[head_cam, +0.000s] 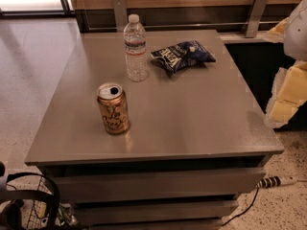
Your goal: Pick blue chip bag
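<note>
The blue chip bag (183, 55) is dark navy foil with white lettering. It lies flat on the grey table (192, 119), at the back and right of centre. My gripper (284, 97) shows as a white and pale yellow shape at the right edge of the view. It is beyond the table's right side, well apart from the bag and lower in the frame. Nothing is seen held in it.
A clear plastic water bottle (135, 48) stands just left of the bag. A gold drink can (113, 109) stands nearer the front left. A wall with metal brackets (255, 13) runs behind the table. A wire basket (33, 207) and a power strip (278, 180) are on the floor.
</note>
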Controlling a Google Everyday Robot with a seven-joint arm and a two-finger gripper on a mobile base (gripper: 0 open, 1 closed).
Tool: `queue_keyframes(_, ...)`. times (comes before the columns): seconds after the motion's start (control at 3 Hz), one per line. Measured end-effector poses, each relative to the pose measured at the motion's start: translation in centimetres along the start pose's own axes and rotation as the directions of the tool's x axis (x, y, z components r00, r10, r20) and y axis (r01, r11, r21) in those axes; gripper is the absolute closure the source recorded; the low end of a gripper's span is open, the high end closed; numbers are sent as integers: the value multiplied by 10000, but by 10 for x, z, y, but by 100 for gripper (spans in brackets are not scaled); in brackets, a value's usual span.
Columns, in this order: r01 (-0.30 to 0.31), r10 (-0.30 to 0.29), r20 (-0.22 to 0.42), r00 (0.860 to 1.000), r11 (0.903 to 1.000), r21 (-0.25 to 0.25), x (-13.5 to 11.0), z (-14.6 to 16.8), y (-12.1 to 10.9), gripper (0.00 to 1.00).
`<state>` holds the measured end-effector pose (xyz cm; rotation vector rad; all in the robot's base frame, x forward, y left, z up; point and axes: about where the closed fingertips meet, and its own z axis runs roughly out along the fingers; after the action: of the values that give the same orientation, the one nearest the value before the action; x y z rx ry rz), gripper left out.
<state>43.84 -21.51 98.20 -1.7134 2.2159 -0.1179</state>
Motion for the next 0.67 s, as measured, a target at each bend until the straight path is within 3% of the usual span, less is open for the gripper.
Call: queue_keyframes(0.67,128,-130,136,9998,9998,173,-3,6,-12,0)
